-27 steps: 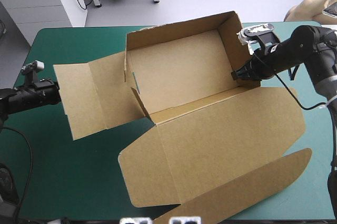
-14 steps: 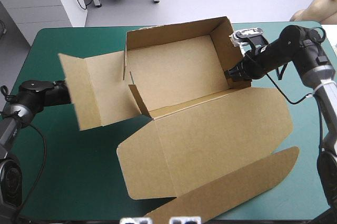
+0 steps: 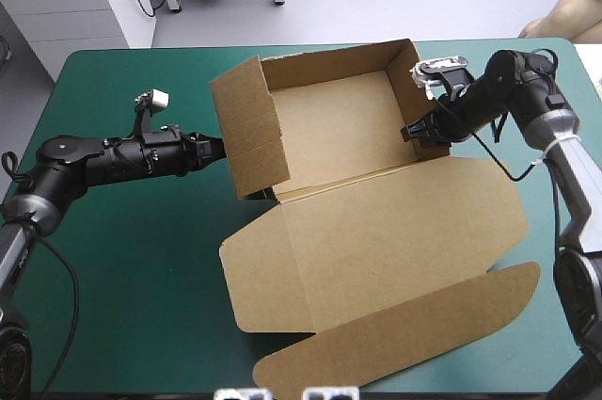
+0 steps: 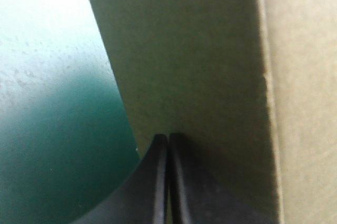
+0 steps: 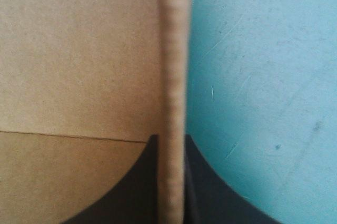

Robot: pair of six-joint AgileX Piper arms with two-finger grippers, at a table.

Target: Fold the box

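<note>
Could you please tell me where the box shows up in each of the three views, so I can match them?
High view: the box sits mid-table, left flap raised, lid flat toward the near edge.
Left wrist view: the left flap stands just ahead of the shut left gripper.
Right wrist view: its right wall is held edge-on in the right gripper.
Shared landmark: the teal-green cover.

The box (image 3: 376, 231) is plain brown, its cut edge paler and ribbed in the right wrist view. The cover (image 3: 132, 259) is plain teal-green with faint scratches. The left gripper (image 4: 167, 138) and right gripper (image 5: 170, 138) are black.
</note>
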